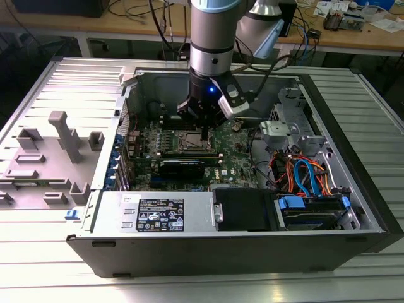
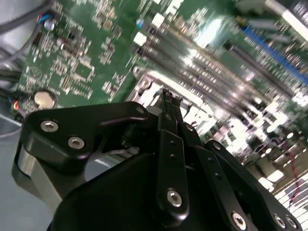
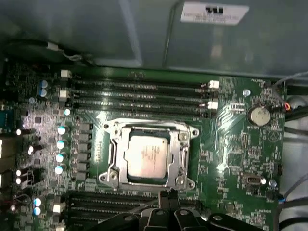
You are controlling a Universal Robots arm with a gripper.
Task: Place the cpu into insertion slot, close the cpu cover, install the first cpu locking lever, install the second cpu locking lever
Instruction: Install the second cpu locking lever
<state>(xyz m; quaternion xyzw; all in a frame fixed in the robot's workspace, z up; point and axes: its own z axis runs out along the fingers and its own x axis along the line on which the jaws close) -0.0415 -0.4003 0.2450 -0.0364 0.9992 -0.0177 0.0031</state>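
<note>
Hanging straight down into the open computer case (image 1: 353,189), the gripper (image 1: 204,133) has its fingertips (image 3: 168,196) pressed together into one narrow black point, with nothing between them. That point sits at the edge of the insertion slot (image 3: 111,153), on the side where a bank of long black memory slots (image 3: 106,204) runs along the green motherboard (image 3: 236,159).

The cpu (image 3: 148,155) lies flat inside the socket, its silver-grey top showing through the square window of the cpu cover (image 3: 185,153), which is folded down around it. In the first wrist view the cover's silver frame hugs the chip on all four sides. I cannot tell how the locking levers stand.

Room is tight here. A second bank of memory slots (image 3: 139,91) flanks the socket's far side, a row of small round capacitors (image 3: 61,149) stands close on another, and a coin cell battery (image 3: 260,115) sits well apart near the board's edge. In the exterior view the case walls rise all round the arm, a black card (image 1: 182,166) lies just in front of the socket, and a tangle of orange and blue cables (image 1: 302,173) crowds the drive bay toward the exterior view's right. Grey plastic fixtures (image 1: 63,136) stand on the ribbed table (image 1: 38,278) to the left.
</note>
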